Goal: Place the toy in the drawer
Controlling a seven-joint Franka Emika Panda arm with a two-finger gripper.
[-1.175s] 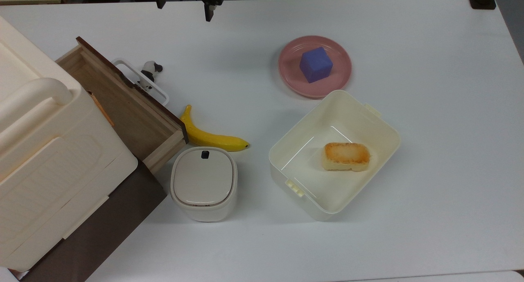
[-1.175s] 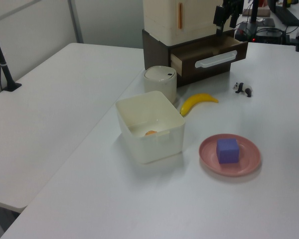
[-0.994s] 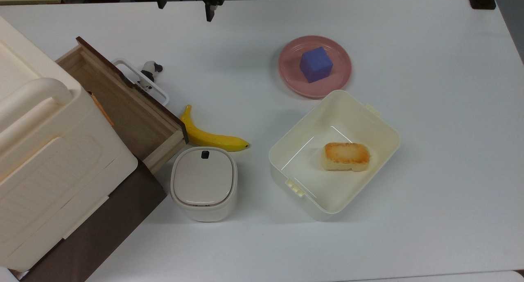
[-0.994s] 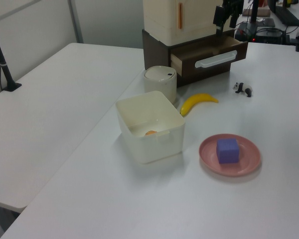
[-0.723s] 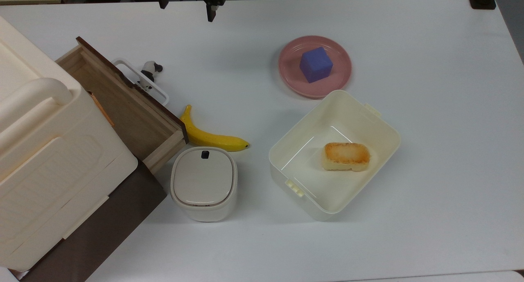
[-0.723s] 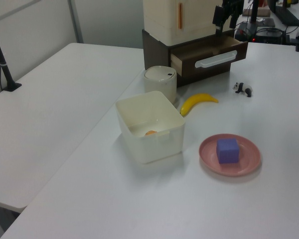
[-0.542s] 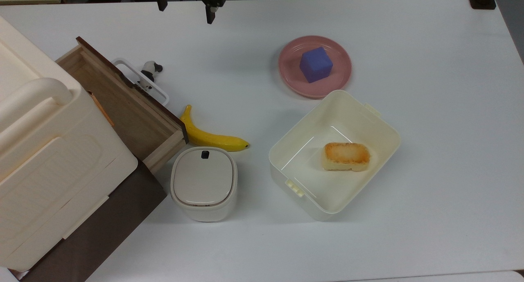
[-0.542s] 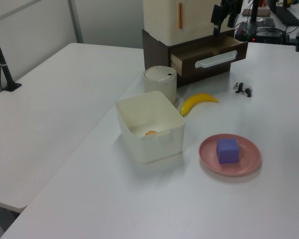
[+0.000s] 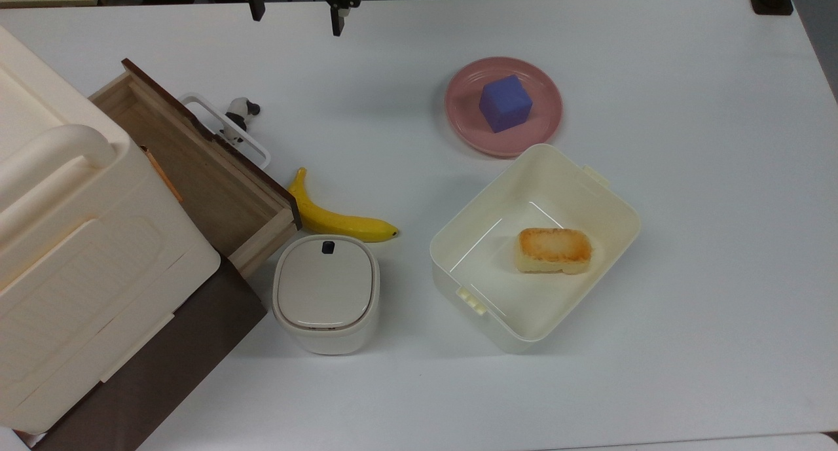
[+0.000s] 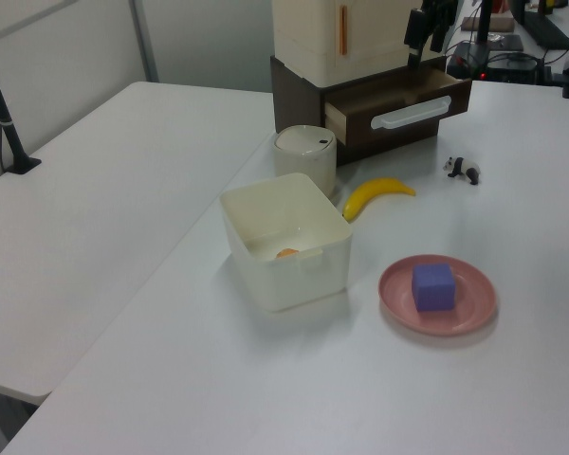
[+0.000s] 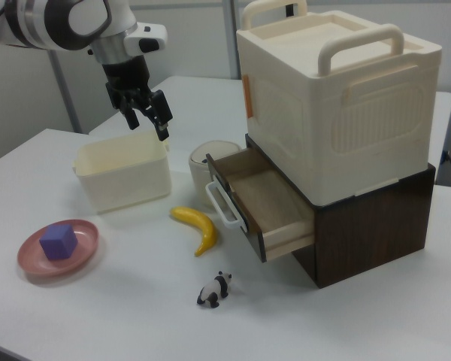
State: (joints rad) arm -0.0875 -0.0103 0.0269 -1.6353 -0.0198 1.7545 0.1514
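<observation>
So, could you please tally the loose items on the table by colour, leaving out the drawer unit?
Yellow: 1, banana
Blue: 1, cube
Pink: 1, plate
Black-and-white: 1, toy
Cream: 2, open tub, lidded bin
Golden-brown: 1, bread
Total: 7

A wide white rectangular tabletop (image 9: 687,176) fills the top view. In the left view, a second white table (image 10: 85,218) stands at left, below a pale grey wall (image 10: 66,47).

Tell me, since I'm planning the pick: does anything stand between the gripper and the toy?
Nothing visible does. The gripper hangs high with jaws open, and the toy lies in the open on the table, beside the drawer handle.
</observation>
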